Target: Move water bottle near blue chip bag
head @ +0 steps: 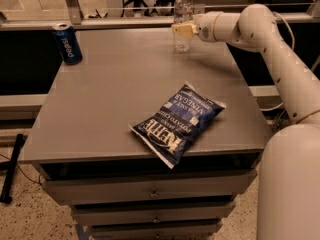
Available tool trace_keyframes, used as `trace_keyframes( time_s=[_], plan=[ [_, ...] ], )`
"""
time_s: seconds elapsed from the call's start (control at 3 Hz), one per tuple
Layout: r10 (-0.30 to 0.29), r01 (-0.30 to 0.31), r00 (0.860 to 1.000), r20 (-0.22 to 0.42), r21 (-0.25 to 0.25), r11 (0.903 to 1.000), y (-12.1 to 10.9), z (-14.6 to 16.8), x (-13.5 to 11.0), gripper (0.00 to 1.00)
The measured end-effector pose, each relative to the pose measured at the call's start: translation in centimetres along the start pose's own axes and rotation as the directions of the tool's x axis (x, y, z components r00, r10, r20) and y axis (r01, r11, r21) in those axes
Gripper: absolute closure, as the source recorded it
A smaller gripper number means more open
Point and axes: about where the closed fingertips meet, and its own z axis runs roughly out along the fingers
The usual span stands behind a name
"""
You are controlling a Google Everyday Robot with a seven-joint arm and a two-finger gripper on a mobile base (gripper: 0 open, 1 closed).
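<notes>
The grey table (100, 109) carries the water bottle (183, 9) upright at its far edge, with the gripper (182, 30) against the bottle's mid-height; whether it is clamped or apart I cannot tell. Done well, I judge, the step needs a firm hold on the bottle's body, then the bottle kept upright and set down beside, not on, the blue chip bag (179, 121), which lies flat near the front edge. The soda can (67, 43) stands well apart at far left, out of the path.
</notes>
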Motion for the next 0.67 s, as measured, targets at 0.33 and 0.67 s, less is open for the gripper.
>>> trace_keyframes(
  time_s=[0.33,0.67],
  plan=[
    [0.030,-0.028,0.999,0.023,-0.057,0.9980,1.6,-2.7,-1.1,0.87],
    [0.040,-0.036,0.998,0.038,-0.109,0.9934,3.9,-6.7,-1.9,1.00]
  ],
)
